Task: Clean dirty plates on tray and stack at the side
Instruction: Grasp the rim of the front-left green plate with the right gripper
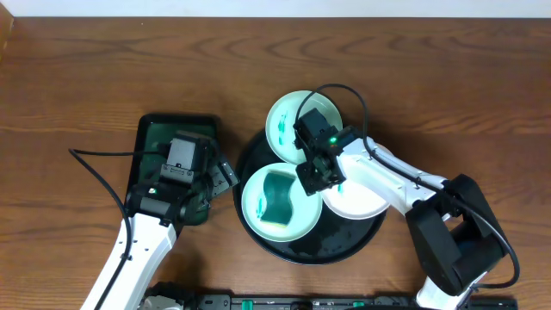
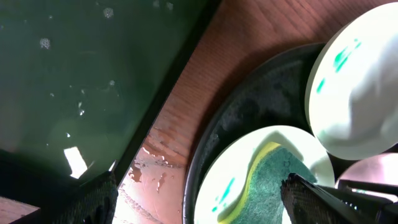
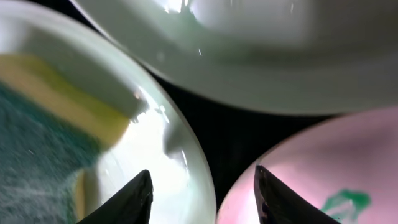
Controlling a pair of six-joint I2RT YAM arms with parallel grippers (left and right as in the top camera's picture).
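so all three plates are on the black tray [image 1: 340,239] mid-table: the back mint plate [image 1: 286,120], the front mint plate [image 1: 254,202] with a green and yellow sponge [image 1: 277,196] lying on it, and the white plate [image 1: 357,200] to the right; each one shows a bit of teal smear. right gripper [image 3: 202,196] hangs over the gap where the plates meet, fingers spread, pinching nothing; left gripper [image 2: 199,193] is spread wide too, over the green tray [image 1: 159,138] just beside the black one
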